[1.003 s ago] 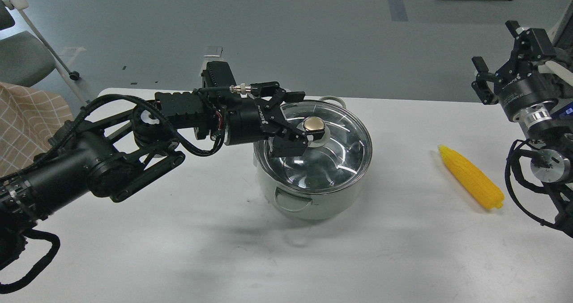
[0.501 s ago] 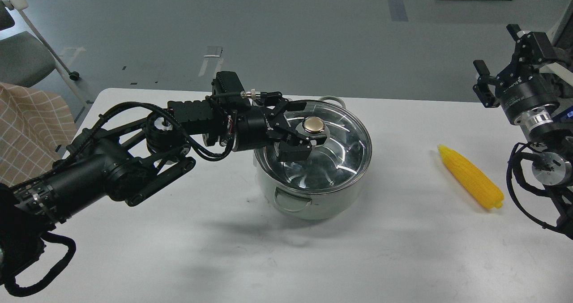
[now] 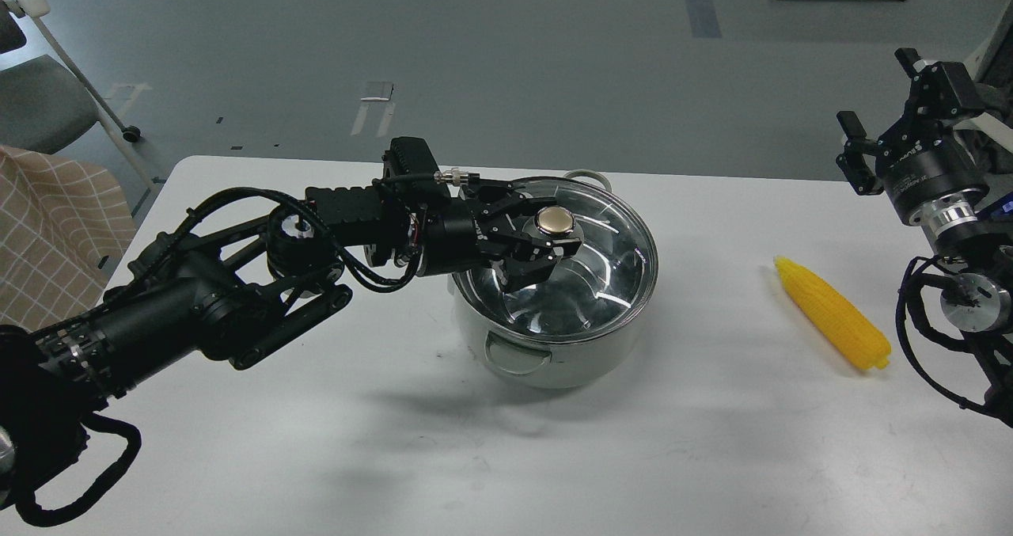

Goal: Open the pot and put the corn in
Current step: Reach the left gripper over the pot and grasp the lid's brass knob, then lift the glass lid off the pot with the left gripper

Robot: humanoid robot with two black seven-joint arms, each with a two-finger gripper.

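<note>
1. The pot (image 3: 554, 354) is sitting near the middle of the white table (image 3: 396, 457), with its glass lid (image 3: 609, 259) lying flat on the steel rim, so it is not yet open.
2. The lid's round metal knob (image 3: 555, 220) is standing at the lid's centre, and the left gripper (image 3: 546, 237) is reaching in sideways from the left with its fingers (image 3: 532, 256) flanking the knob's stem, one on the far side and one on the near side.
3. The fingers are sitting narrow and close about the knob, but I cannot tell whether they are actually pinching it.
4. Judging from this, the coming move is turning on a straight upward lift: the knob's axis is pointing up, while the gripper is lying roughly level.
5. The corn (image 3: 832, 324) is lying on the table well to the right of the pot, its long axis running diagonally with the tapered tip pointing away and to the left.
6. The right gripper (image 3: 877, 144) is hanging raised above the table's right edge with its fingers spread and holding nothing; it is the nearer arm to the corn.
</note>
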